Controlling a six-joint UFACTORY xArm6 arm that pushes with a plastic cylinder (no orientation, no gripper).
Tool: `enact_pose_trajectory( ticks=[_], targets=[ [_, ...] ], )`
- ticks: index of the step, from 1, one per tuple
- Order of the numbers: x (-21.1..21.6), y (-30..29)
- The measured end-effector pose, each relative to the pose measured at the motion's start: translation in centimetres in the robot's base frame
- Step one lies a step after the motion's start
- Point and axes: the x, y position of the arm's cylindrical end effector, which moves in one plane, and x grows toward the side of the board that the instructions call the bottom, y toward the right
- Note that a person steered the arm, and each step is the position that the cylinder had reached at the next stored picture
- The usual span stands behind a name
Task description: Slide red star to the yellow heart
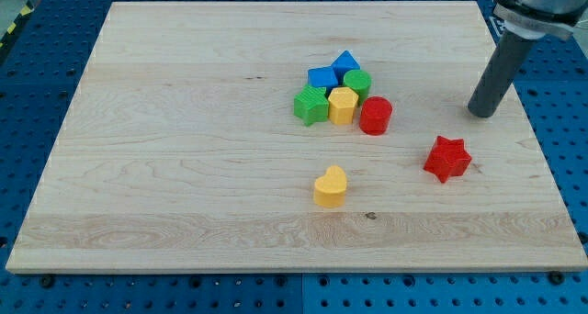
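The red star [447, 158] lies on the wooden board at the view's right, below centre. The yellow heart [331, 186] lies to its left and a little lower, about a hand's width away. My tip [480, 113] rests on the board above and to the right of the red star, apart from it. The rod rises from there toward the view's top right corner.
A tight cluster sits near the board's middle: two blue blocks [323, 76] [346, 63], a green star [311, 105], a green round block [357, 83], a yellow hexagon [343, 105] and a red round block [376, 115]. The board's right edge [533, 121] is near my tip.
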Motion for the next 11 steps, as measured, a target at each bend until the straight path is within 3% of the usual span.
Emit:
enact_pose_trajectory(
  ticks=[3, 8, 11],
  targets=[
    [6.7, -4.8],
    [9.5, -6.2],
    [9.2, -12.9]
  ],
)
